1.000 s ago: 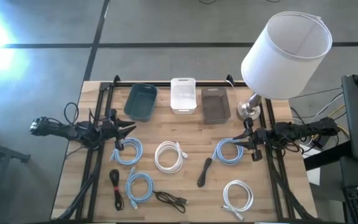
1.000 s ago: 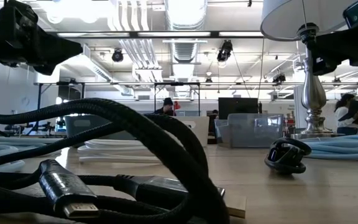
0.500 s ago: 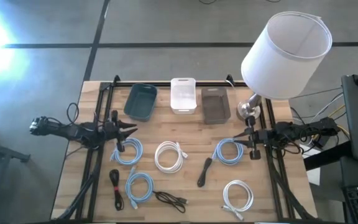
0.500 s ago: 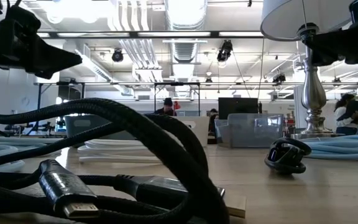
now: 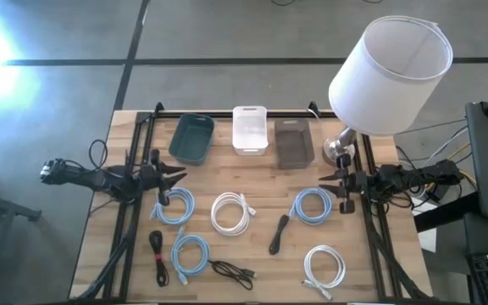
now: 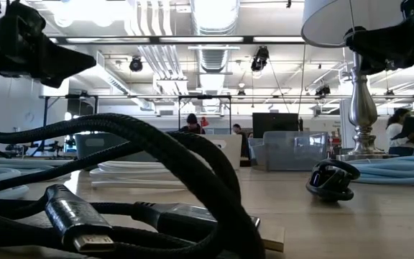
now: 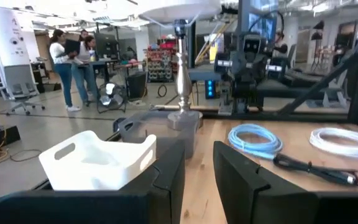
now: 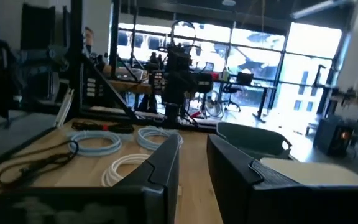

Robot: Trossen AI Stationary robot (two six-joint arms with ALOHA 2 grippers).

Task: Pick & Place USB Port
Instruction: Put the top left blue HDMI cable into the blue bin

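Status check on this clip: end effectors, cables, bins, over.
Left end effector open, empty, at table's left edge. Right end effector open, empty, beside light-blue cable coil. All cables on table; three bins empty. Nothing blocking.

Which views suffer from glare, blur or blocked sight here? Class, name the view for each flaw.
High view: strong white glare floods the floor at the upper left. Low view: the black braided cable looms large right at the lens, hiding much of the table; ceiling lights blow out. Right wrist view: bright windows wash out the background; soft overall. Left wrist view: slightly soft.
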